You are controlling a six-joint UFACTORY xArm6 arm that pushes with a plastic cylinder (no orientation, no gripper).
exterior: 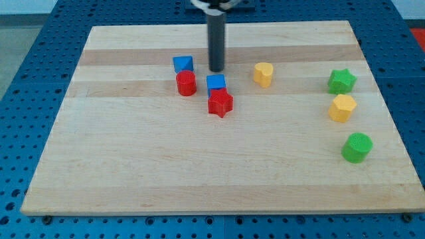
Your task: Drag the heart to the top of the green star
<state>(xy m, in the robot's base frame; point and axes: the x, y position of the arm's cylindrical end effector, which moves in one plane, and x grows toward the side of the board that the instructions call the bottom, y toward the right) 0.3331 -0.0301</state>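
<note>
The yellow heart (pixel 263 74) lies alone right of the board's top middle. The green star (pixel 342 81) sits near the view's right edge, well to the heart's right. My tip (pixel 216 69) stands left of the heart, just above the blue cube (pixel 216 83) and right of the blue triangular block (pixel 183 64). It touches no block that I can make out.
A red cylinder (pixel 186 83) lies left of the blue cube and a red star (pixel 220 103) just below it. A yellow hexagon (pixel 342 107) and a green cylinder (pixel 357 147) lie below the green star along the right side.
</note>
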